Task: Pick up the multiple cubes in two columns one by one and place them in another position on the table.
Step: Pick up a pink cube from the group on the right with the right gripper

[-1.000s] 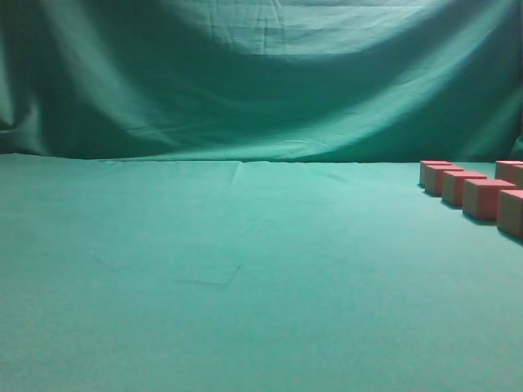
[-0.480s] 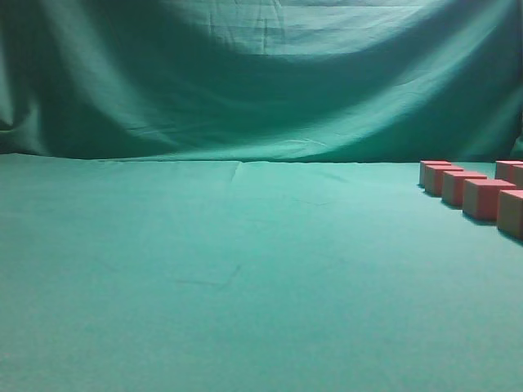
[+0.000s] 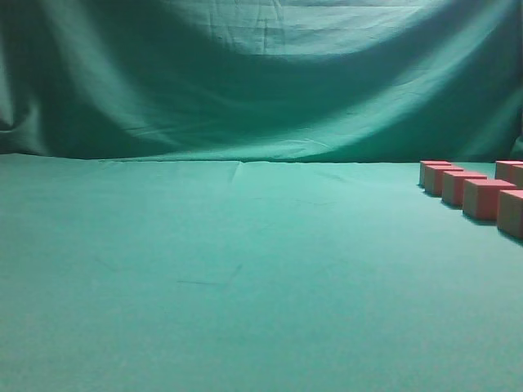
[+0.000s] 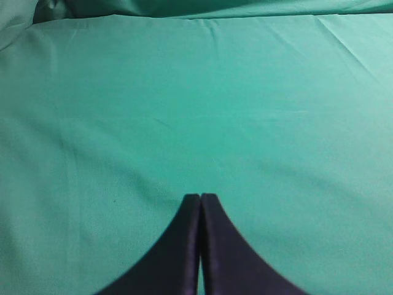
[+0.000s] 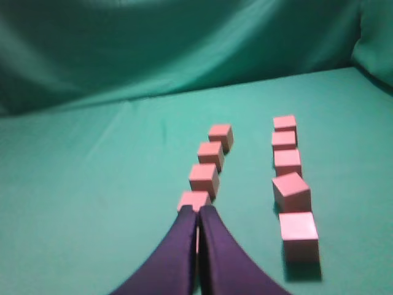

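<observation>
Nothing's budged since a second ago: the small matte reddish-pink cubes [image 5: 212, 153] sit in two columns on the smooth green cloth table [image 3: 245, 269]. The black right gripper [image 5: 198, 212] hangs clenched and empty above the nearest; lowering shut would likely knock it. The left gripper [image 4: 200, 198] is pinched too.

From where I stand, nothing has shifted in the last second: the cubes [image 3: 482, 196] by the table's [image 3: 245, 278] right edge sit in the same places, though faint cloth creases may have altered slightly.
</observation>
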